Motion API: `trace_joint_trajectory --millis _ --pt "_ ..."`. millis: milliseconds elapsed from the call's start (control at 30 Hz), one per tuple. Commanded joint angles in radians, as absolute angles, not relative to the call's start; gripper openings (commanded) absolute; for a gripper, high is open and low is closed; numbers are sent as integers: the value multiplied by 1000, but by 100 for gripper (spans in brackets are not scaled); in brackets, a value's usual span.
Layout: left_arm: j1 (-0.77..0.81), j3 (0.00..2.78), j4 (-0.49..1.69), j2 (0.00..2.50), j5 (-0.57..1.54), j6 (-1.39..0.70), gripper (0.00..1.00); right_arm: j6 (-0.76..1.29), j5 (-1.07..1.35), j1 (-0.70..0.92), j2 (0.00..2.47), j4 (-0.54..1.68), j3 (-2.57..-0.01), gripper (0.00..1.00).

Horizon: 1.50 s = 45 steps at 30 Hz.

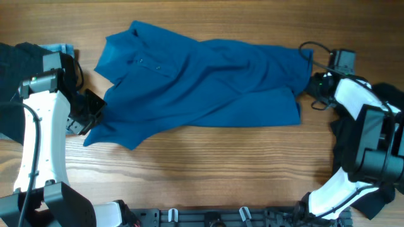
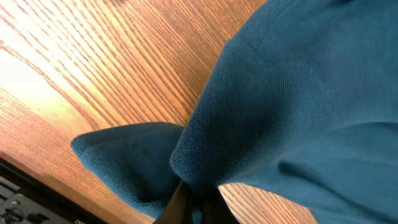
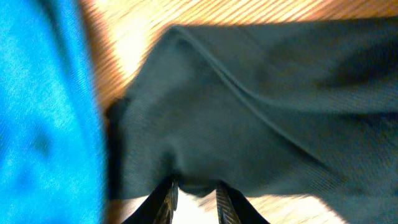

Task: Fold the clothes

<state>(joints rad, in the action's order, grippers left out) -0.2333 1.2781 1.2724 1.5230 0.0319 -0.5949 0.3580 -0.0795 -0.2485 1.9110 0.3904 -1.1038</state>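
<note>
**Overhead, with both wrist views.** The large deep teal-blue collared shirt (image 1: 202,82) lies rumpled across the middle of the wooden desk (image 1: 208,170). Its buttoned placket (image 1: 148,63) is toward your left and its far edge toward your right.

**Left claw** (image 1: 87,116): clenched on the shirt's lower left corner. The left wrist view shows a narrow fold of teal knit pinched between the fingers (image 2: 180,202), with the rest draping away over bare wood.

**Right claw** (image 1: 314,85): part open over a fold of dark cloth at the shirt's right edge. In the right wrist view this cloth reads as shaded teal, so it is most likely the shirt itself. The colour is too dim there to be sure.

**Surroundings:** a black garment (image 1: 12,57) and a light-blue denim piece (image 1: 60,47) lie beside the left arm. Another black garment (image 1: 394,101) lies by the right arm.

**Hazards from here:**
- The left hold looks shallow. If you pull the left claw away briskly, the thin pinch on the left may slip free and that corner would drop.
- Deep diagonal creases cross the body, and folding over them would lock them in.
- Uneven lifting would twist the cloth.
- The black cable loop (image 1: 309,47) near the right claw could snag the hem.
- A wide sweep could drag the neighbouring garments along.
</note>
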Motion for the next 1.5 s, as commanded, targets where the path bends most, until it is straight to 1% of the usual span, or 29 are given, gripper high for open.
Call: trace_joint_trajectory --millis 0,33,67,100,167,200,300,400,433,500,533,600,700,800,833,867,933,1000,1033,1067,1133,1300,1333,1467 --pt "-238 1275 1271 1515 37 -583 4 429 -165 -398 1968 388 -1105 27" --pt "-237 1275 1271 1515 37 -583 4 430 -165 -429 1967 385 -1106 29" --pt "-237 1275 1271 1515 37 -583 4 437 -161 -474 1966 386 -1110 38" --pt "-238 1275 1271 1515 37 -583 4 453 -152 -527 1966 397 -1121 42" --pt "-238 1275 1271 1515 37 -583 4 453 -67 -600 1966 425 -1150 47" --pt "-238 1275 1270 1515 37 -583 4 430 34 -638 1966 437 -1170 49" --pt "-238 1275 1266 1515 37 -583 4 270 489 -706 1965 450 -1227 50" --pt "-237 1275 1258 1515 37 -583 4 146 812 -693 1957 496 -1256 51" --pt "-237 1275 1257 1515 37 -583 4 113 845 -675 1951 525 -1258 52" --pt "-237 1275 1257 1515 37 -583 4 50 844 -625 1944 593 -1258 56" --pt "-238 1275 1257 1515 37 -583 4 20 838 -597 1944 628 -1258 62" --pt "-238 1275 1257 1515 36 -583 4 -8 775 -532 1944 693 -1257 68" --pt "-238 1275 1253 1515 36 -583 4 4 623 -434 1944 722 -1257 70" --pt "-238 1275 1246 1515 36 -583 4 34 487 -383 1944 700 -1257 71" --pt "-238 1275 1244 1515 36 -583 4 77 413 -372 1944 688 -1257 70" --pt "-238 1275 1243 1515 36 -583 4 111 345 -365 1944 678 -1256 66" --pt "-238 1275 1243 1515 36 -583 4 163 248 -362 1945 656 -1256 50" --pt "-238 1275 1243 1515 36 -583 4 167 199 -364 1945 620 -1254 36" --pt "-238 1275 1243 1515 36 -583 4 167 183 -364 1945 604 -1254 33" --pt "-238 1275 1243 1515 36 -583 4 162 169 -364 1945 578 -1254 33" --pt "-238 1275 1244 1515 36 -583 4 156 155 -364 1947 514 -1254 29" --pt "-238 1275 1254 1515 37 -583 4 156 156 -364 1967 389 -1254 12" --pt "-238 1275 1258 1515 37 -583 4 155 156 -364 1977 378 -1254 10" --pt "-238 1275 1262 1515 37 -583 5 107 122 -368 2040 363 -1254 10"
